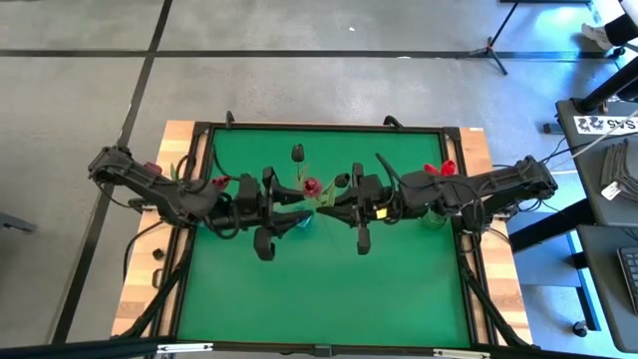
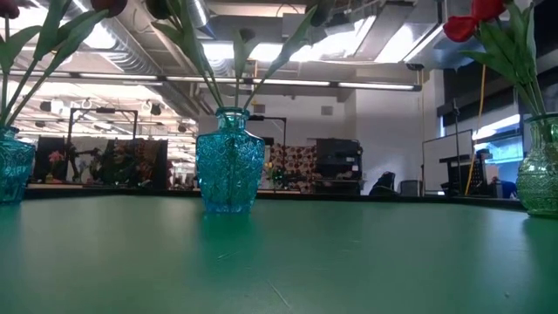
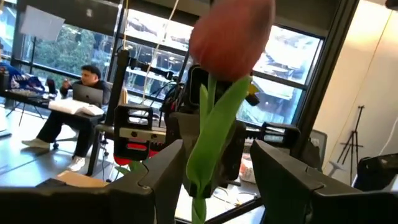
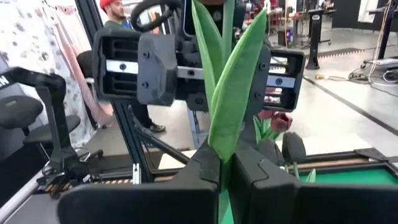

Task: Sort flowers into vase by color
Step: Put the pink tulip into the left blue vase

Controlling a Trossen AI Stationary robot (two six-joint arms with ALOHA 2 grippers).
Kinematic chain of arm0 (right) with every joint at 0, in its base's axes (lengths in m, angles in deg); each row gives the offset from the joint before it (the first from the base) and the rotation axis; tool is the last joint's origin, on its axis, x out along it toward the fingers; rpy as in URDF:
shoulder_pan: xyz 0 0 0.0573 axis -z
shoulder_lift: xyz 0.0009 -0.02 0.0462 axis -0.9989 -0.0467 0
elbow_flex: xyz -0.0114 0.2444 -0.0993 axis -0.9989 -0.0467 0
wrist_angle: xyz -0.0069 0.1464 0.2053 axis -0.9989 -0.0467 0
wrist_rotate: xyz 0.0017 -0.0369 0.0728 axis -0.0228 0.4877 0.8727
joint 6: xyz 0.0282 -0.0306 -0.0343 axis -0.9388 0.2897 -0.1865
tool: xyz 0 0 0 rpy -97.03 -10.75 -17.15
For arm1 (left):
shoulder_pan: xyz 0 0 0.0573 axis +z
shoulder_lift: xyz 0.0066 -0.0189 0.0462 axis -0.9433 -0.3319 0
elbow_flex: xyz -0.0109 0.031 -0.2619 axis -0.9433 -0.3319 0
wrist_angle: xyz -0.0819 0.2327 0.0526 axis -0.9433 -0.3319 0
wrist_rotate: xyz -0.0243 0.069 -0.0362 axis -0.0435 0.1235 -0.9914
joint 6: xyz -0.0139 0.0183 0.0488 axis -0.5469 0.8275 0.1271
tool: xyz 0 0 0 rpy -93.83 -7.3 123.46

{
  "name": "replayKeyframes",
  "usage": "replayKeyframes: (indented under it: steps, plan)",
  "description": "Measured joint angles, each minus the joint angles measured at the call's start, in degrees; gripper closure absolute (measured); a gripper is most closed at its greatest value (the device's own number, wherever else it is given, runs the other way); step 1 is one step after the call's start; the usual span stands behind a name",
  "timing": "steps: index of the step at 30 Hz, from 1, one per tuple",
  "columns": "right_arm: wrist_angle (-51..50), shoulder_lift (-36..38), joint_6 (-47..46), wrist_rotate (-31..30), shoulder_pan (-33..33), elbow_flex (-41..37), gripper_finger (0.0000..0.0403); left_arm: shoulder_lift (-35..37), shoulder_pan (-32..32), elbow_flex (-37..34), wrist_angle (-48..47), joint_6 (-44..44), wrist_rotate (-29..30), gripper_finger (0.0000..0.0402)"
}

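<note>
My right tool (image 4: 227, 171) pinched a pink flower (image 1: 313, 186) above the middle blue vase (image 2: 230, 160). My left tool (image 3: 214, 180) stood wide around it. Other flowers already sat in vases.

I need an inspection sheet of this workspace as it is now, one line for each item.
Surface: green mat in a black frame on a wooden table.
Job's things: pink tulip between both grippers above the middle blue vase; red tulips in the green vase.
Clutter: nothing seen.
Grippers: right gripper shut on the pink tulip's stem; left gripper open around it.
Cables: bundles along the table's sides.
Surroundings: seated person, desks, tripod.
</note>
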State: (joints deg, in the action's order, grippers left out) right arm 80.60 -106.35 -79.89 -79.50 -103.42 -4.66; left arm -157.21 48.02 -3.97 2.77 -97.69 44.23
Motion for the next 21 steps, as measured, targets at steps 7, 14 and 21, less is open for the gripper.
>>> replayKeyframes:
  steps: [7,14,21]
  plan:
    - [-1.14,-0.69,-0.01,1.54,0.0,0.01,0.0394,-2.67,1.02,0.0,0.55,-0.7,-0.62,0.0218]
    - [-2.62,-1.41,-1.22,1.7,0.0,0.0,0.0394,-2.9,1.38,0.0,0.66,-0.79,-0.62,0.0246]
    - [-2.57,-1.67,-1.4,2.11,0.0,0.0,0.0393,-2.9,1.38,0.0,0.38,-2.87,-0.49,0.0335]
